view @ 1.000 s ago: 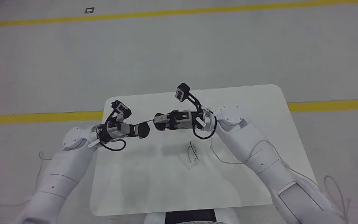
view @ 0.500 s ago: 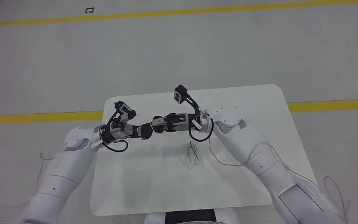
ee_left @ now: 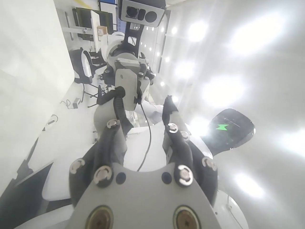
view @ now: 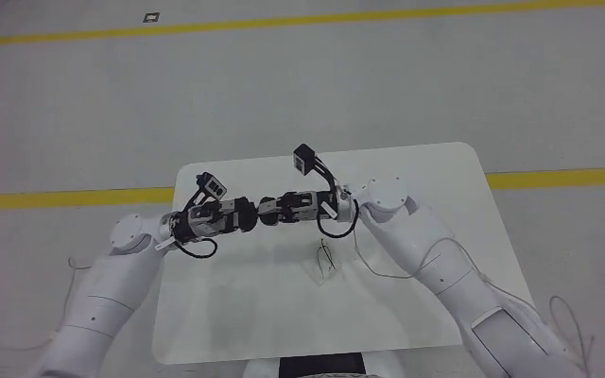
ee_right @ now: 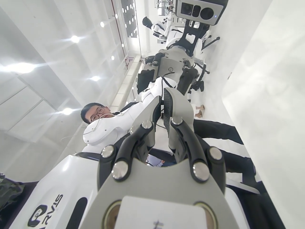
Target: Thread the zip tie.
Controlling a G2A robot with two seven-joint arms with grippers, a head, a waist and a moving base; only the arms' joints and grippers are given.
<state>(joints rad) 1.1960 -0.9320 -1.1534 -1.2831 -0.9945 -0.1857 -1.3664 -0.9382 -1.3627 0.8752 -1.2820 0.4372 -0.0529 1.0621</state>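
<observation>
Jaws tip to tip over white desk [view: 425, 180]: my L jaws spread, R jaws pressed together; thin black zip ties [view: 324, 257] near R jaws.

- A white, rounded-corner surface [view: 425, 189] stands on a pale grey floor [view: 284, 85].
- One yellow floor stripe [view: 85, 198] passes under the surface; a second yellow stripe [view: 284, 21] lies well beyond it.
- Bright round ceiling lights [ee_left: 196, 30] glare above the surface.

Bright, even light; ceiling lamps [ee_left: 197, 32] glare in wrist views; edges bow.
</observation>
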